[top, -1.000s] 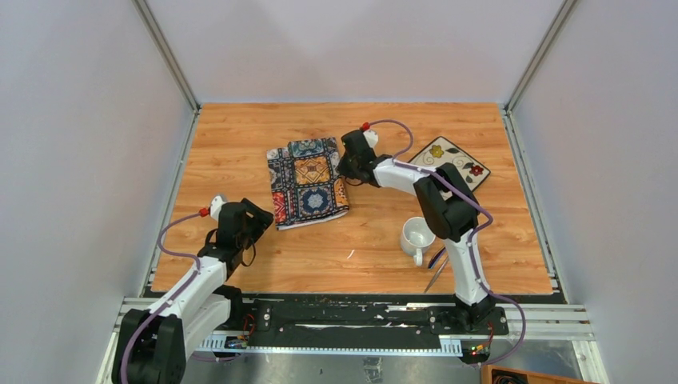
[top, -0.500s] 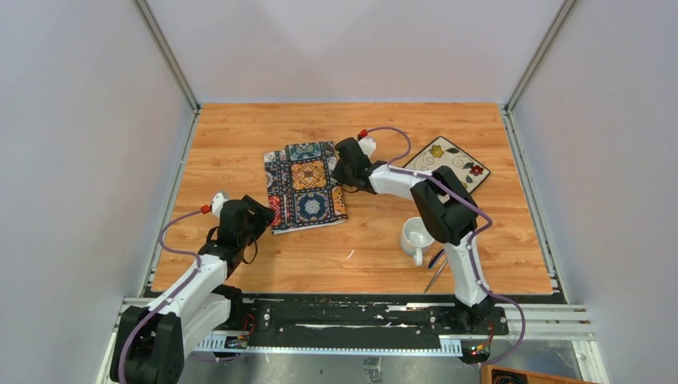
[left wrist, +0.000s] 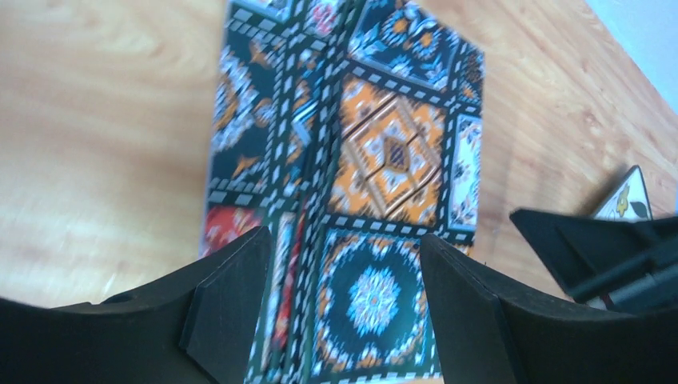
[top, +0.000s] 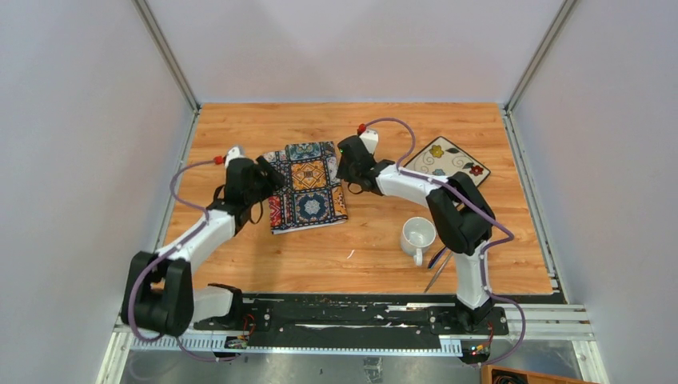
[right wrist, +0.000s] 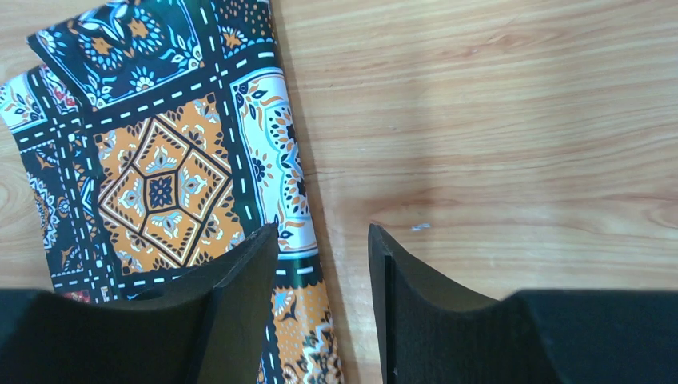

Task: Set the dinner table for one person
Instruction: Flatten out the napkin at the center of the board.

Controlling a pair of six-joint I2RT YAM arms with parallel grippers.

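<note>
From my console, the dinner table fills the enclosure floor, its light wood-grain planks running from the arm bases to the back wall. On its middle, a little left of centre, lies the folded placemat, a patterned cloth of orange, blue and dark tiles. My left gripper hangs over the placemat's left edge. In the left wrist view its fingers stand well apart, with the cloth showing between and under them and nothing clamped. My right gripper sits at the placemat's right edge. In the right wrist view its fingers are also parted. The gap between them shows bare wood and the hem of the cloth, which runs under the left finger. Whether either fingertip touches the fabric, I cannot tell. Toward the far right a square flowered plate lies flat on the wood, well apart from the placemat. A white mug stands upright nearer me, beside the right arm. Just beside the mug lies a thin metal utensil, too small for me to name.
</note>
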